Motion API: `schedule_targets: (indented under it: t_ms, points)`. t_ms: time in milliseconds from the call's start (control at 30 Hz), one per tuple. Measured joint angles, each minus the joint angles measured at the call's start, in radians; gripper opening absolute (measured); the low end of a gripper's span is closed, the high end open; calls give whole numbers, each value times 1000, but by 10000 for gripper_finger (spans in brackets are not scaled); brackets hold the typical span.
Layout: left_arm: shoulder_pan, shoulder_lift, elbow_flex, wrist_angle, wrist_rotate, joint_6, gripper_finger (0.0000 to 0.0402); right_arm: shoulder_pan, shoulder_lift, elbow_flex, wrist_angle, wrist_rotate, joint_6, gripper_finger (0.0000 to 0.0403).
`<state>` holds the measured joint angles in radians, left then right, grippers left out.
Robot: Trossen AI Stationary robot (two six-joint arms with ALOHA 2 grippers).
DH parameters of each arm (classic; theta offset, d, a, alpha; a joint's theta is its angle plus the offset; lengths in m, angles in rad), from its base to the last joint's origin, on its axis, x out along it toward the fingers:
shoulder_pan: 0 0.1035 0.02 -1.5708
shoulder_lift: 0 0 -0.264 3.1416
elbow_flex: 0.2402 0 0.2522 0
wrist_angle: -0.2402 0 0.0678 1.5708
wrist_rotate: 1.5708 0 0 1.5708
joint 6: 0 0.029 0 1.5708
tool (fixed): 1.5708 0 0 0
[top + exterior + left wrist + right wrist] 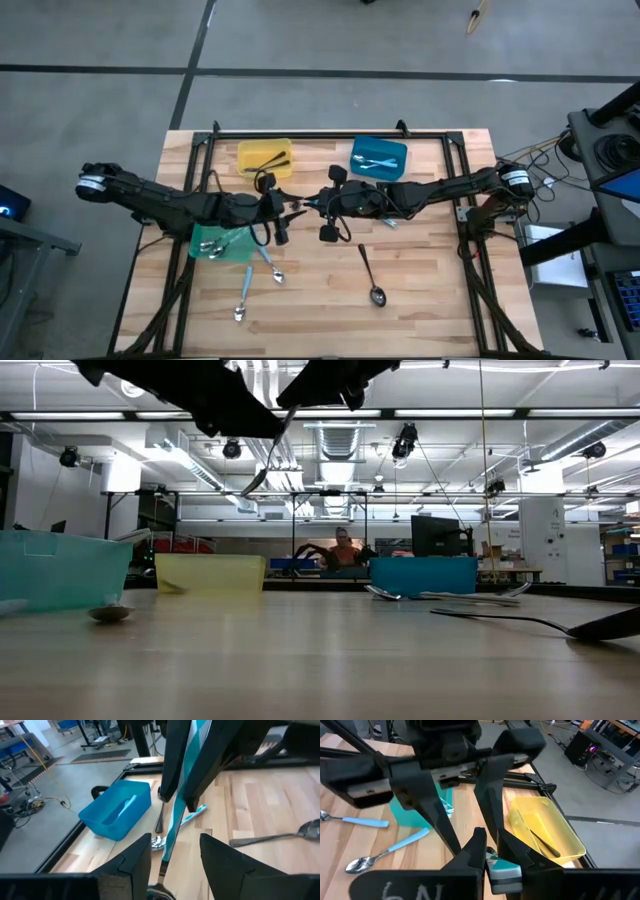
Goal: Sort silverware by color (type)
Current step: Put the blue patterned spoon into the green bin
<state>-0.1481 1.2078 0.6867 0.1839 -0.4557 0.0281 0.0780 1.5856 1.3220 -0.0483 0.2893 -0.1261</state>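
Note:
A spoon with a light blue handle hangs high above the table's middle between my two grippers. My right gripper is shut on it. My left gripper faces it, open, one finger on either side of the spoon's shaft without touching it. In the low view the spoon slants down from the arms, its bowl lowest. More silverware lies flat on the table: two blue-handled spoons and a dark spoon. My right gripper pinches the spoon's light blue handle near its free end between its two fingers. It comes from the table's right side, nearly level. The spoon is lifted clear and slants away from the fingers toward my left gripper, bowl end lowest.
A yellow bin with dark utensils and a blue bin with light blue pieces stand at the far side. A green bin sits under my left arm. The black frame borders the table.

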Motion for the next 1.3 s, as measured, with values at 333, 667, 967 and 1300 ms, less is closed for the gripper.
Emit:
schedule_targets:
  t_ms: [333,667,967,1300]
  points:
    - [18,52,28,3,3,18,131,0,0,0,-7,0,-4,19]
    - [19,36,24,0,7,22,9,0,0,-1,-3,0,-1,28]
    - [19,36,24,1,7,16,3,0,0,-1,1,0,2,35]
    - [19,31,23,0,7,14,1,0,0,-1,-4,0,22,39]
